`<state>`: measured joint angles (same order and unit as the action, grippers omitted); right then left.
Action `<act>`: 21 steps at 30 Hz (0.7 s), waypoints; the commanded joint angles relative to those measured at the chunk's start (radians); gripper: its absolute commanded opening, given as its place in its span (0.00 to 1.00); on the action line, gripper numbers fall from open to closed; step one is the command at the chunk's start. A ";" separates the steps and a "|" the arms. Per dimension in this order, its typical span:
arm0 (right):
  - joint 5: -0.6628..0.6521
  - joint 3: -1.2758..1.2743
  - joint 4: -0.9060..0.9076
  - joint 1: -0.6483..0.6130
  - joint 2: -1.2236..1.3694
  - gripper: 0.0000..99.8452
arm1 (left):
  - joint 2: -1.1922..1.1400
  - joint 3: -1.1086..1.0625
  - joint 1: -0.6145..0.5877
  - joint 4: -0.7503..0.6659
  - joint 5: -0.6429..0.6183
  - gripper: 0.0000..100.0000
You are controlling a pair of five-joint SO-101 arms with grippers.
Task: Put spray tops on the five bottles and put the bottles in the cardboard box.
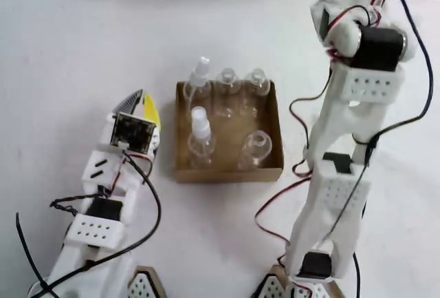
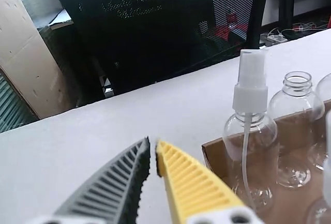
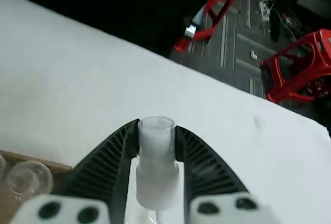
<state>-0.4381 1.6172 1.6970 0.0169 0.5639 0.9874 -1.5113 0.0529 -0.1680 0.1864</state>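
Note:
The cardboard box [image 1: 180, 173] sits mid-table and holds all five clear bottles. Two wear white spray tops: the back-left bottle [image 1: 198, 83] and the front-left bottle [image 1: 201, 138]. The back-middle bottle [image 1: 227, 84], back-right bottle [image 1: 256, 83] and front-right bottle [image 1: 254, 148] have open necks. My left gripper [image 1: 144, 104] lies shut and holding nothing just left of the box; in the left wrist view its tips [image 2: 152, 144] meet beside the box wall [image 2: 214, 154] and a capped bottle [image 2: 249, 131]. My right gripper [image 3: 155, 128] is shut on a white spray top [image 3: 156, 157], held over the table beyond the box.
The right arm [image 1: 344, 140] stretches along the box's right side, with red and black cables hanging near it. Bare white table lies left of and behind the box. A black chair [image 2: 155, 27] and red stools [image 3: 305, 63] stand off the far edge.

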 commanded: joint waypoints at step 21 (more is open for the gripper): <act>0.302 0.048 0.035 -0.176 -0.498 0.02 | -0.002 0.046 0.004 -0.023 0.008 0.02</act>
<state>-0.2601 1.6310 1.6985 -0.1565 0.1174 0.9874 -1.5113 0.0529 -0.1680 0.1864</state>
